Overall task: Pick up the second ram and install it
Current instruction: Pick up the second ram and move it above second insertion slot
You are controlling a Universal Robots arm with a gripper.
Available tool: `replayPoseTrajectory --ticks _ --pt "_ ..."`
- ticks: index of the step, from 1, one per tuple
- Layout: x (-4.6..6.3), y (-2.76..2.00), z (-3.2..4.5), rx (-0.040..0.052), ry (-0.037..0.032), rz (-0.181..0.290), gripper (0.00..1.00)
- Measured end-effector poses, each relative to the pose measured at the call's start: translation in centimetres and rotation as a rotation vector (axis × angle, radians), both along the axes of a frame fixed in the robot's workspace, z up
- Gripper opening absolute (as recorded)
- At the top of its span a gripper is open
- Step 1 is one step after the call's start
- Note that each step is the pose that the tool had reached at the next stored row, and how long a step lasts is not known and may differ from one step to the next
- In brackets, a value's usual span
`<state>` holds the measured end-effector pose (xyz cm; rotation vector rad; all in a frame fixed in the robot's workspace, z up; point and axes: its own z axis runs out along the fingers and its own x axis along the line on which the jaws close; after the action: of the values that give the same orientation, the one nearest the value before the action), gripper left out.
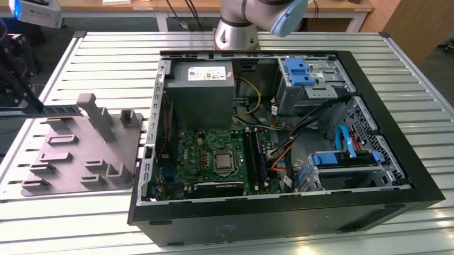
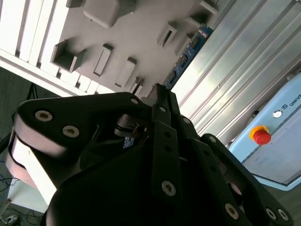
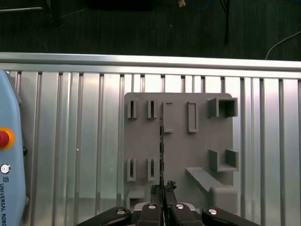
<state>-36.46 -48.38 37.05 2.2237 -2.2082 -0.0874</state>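
Observation:
In the exterior view my gripper (image 1: 27, 108) hangs at the far left, above the left part of the grey fixture plate (image 1: 71, 164). It is shut on the second ram (image 1: 62, 110), a thin, long stick that juts out level toward the plate's tall post. The first wrist view looks straight down on the ram (image 3: 161, 141) edge-on, a dark line running out from the closed fingertips (image 3: 155, 189) over the plate (image 3: 197, 141). In the second wrist view the ram (image 2: 188, 51) reaches past the gripper (image 2: 160, 92), showing its blue-green board.
The open computer case (image 1: 369, 79) lies on the slatted metal table (image 1: 397, 48), at the exterior view's right of the plate. Inside are the motherboard (image 1: 199, 159), its memory slots (image 1: 257, 156), a power supply (image 1: 202, 90) and blue drive brackets (image 1: 298, 71). A pendant with a red button (image 3: 3, 138) lies beside the plate.

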Motion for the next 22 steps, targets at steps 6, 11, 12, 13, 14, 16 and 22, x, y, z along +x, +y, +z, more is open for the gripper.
replayPoseTrajectory --ticks 6,11,12,13,14,16,22 --pt "2.0 0.00 -0.01 0.0000 0.0007 0.000 0.14" --pt "3.5 0.00 -0.01 0.0000 0.0009 0.000 0.14" --pt "3.8 0.00 -0.02 0.0000 0.0009 0.000 0.14" --pt "4.0 0.00 -0.02 0.0001 0.0008 0.000 0.14" --pt "4.3 0.00 -0.01 0.0000 0.0010 0.000 0.14" --pt "4.9 0.00 -0.02 0.0000 0.0010 0.000 0.14" --pt "6.6 0.00 -0.02 -0.0001 0.0014 0.000 0.14"
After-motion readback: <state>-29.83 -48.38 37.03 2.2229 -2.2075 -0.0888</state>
